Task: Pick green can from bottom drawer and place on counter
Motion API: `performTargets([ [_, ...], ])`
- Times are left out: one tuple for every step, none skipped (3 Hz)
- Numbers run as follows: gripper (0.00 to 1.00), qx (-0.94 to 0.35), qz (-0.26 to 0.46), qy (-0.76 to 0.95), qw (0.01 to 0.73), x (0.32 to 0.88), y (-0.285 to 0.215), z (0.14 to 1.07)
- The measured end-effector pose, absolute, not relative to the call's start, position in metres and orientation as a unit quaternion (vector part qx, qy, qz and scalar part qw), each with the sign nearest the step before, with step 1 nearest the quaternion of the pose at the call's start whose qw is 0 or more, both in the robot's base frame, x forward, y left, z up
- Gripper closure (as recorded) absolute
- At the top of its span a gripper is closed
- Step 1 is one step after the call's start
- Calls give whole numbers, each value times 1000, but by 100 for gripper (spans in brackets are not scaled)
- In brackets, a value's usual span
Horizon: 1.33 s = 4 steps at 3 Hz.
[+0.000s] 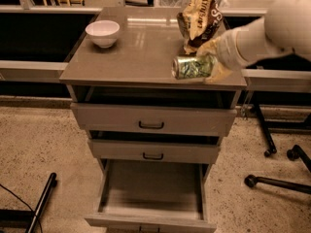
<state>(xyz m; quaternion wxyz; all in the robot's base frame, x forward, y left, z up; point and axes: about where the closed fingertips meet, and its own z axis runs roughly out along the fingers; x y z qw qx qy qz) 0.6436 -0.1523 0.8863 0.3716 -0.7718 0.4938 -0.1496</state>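
Observation:
The green can lies on its side in my gripper, which is shut on its right end. The can hangs over the front right part of the counter; I cannot tell whether it touches the surface. My pale arm reaches in from the upper right. The bottom drawer is pulled out wide and shows a bare inside. The two upper drawers are slightly open.
A white bowl stands at the counter's back left. A yellow-and-brown chip bag stands at the back right, just behind the can. Chair legs with castors are on the floor at the right.

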Motion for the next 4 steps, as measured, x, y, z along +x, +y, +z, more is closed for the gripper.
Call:
performTargets([
  [100,-763,-124,537,336,678,-161,900],
  [100,-753,-104,569,314,701,-160,903],
  [83,-751,-102,581,297,712,-156,900],
  [59,-748,-111,592,277,715,-162,894],
])
